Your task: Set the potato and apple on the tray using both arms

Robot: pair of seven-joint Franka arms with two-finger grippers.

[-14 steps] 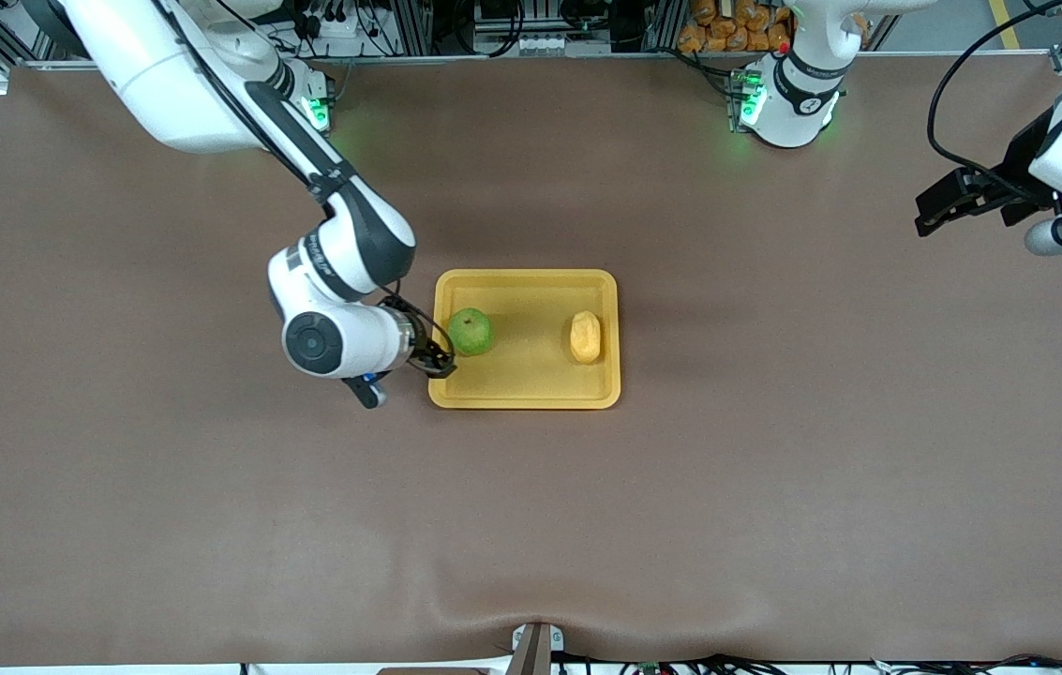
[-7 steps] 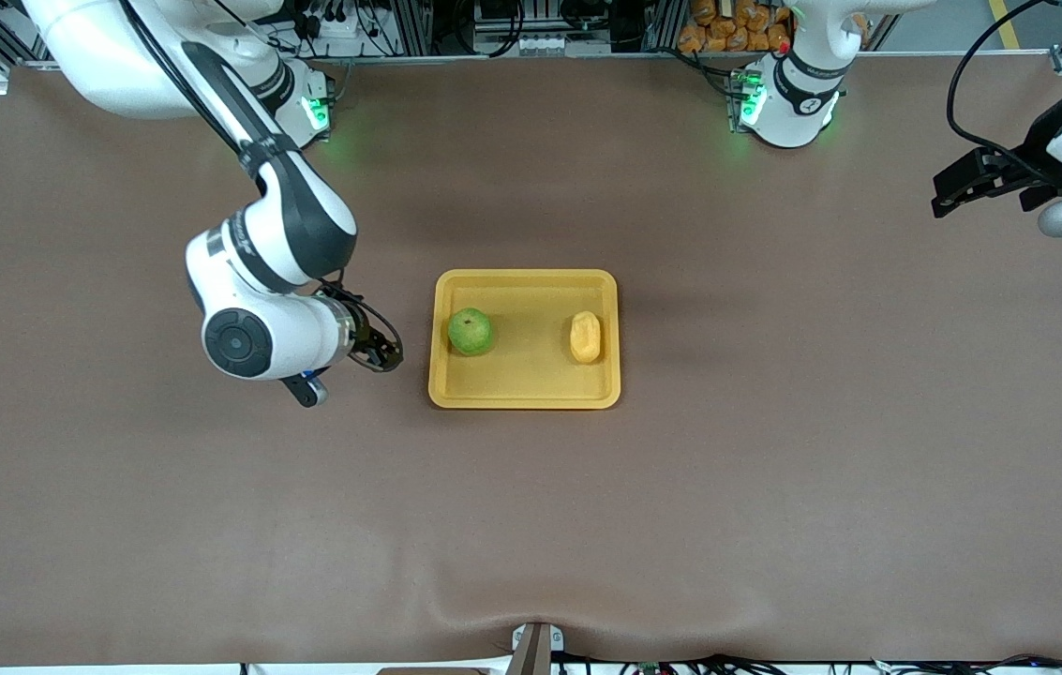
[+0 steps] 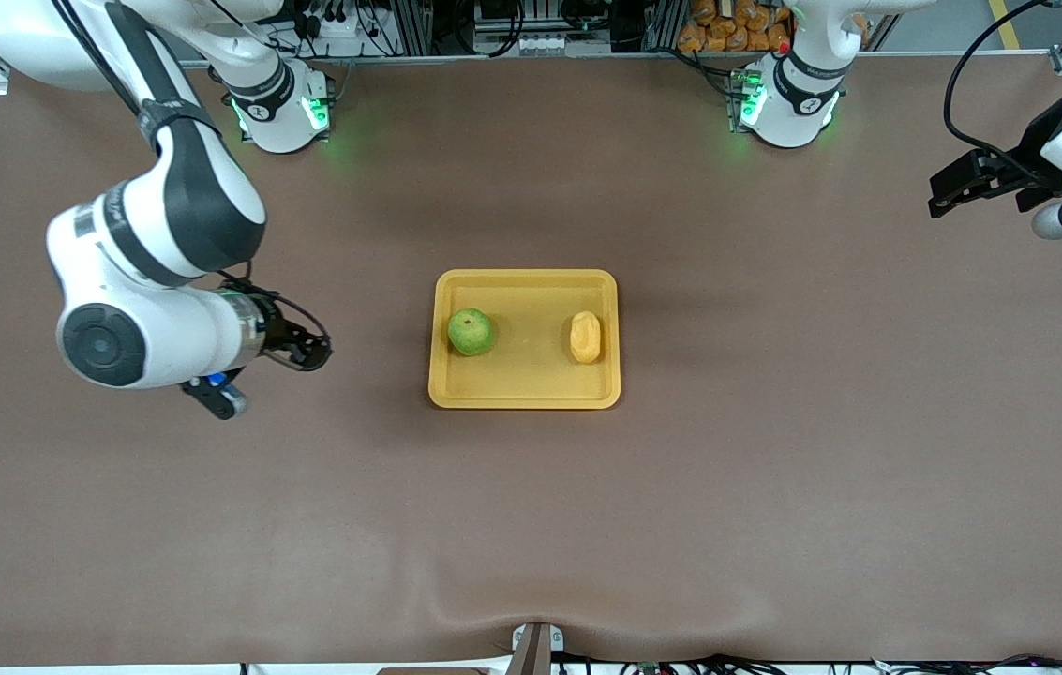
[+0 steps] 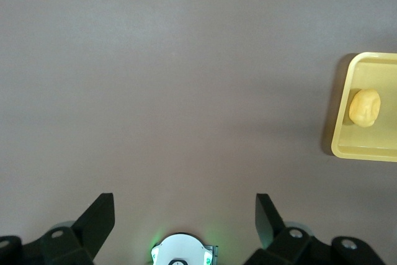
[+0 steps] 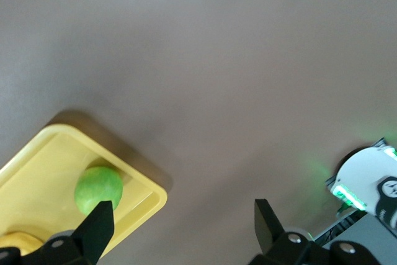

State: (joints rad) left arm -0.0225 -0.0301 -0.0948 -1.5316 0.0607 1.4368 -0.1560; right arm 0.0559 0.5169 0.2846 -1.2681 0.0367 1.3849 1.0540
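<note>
The apple (image 3: 471, 332) and the potato (image 3: 585, 337) both lie on the tray (image 3: 525, 395) near the middle of the table (image 3: 774, 469), the apple toward the right arm's end. The right pincer (image 3: 310, 345) hangs open and empty over bare table beside the tray. The left pincer (image 3: 948, 190), also open and empty, waits over the table's edge at the left arm's end.

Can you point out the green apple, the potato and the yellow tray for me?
apple (image 3: 471, 332): front view, middle of its green skin.
potato (image 3: 585, 337): front view, middle of its yellow-orange body.
tray (image 3: 525, 400): front view, rim along the edge nearest the camera.
</note>
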